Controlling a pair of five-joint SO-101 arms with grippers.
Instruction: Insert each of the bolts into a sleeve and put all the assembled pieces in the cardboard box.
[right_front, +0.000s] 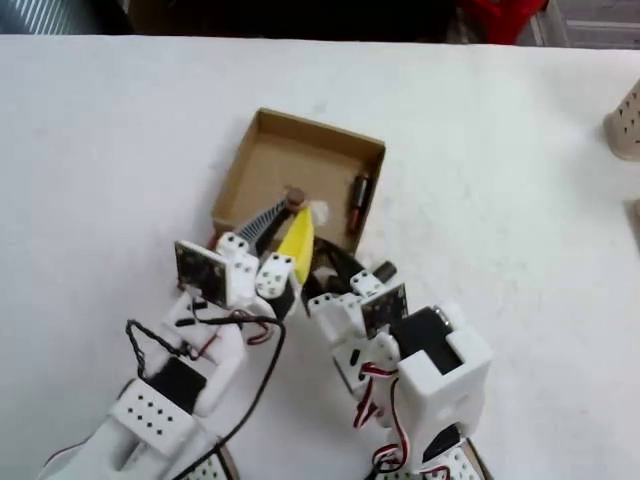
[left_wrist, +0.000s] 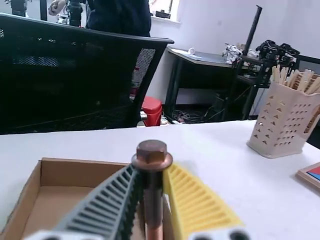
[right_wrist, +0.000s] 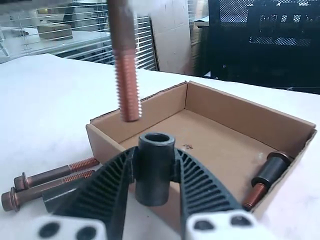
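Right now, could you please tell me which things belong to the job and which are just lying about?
Job:
bolt in the left gripper
sleeve in the right gripper
cardboard box
assembled piece inside it
two loose bolts on the table

Lying about:
perforated holder of sticks
black chair

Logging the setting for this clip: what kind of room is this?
Probably an office or lab workroom: a mesh office chair behind the white table, and desks loaded with equipment, cables beneath.
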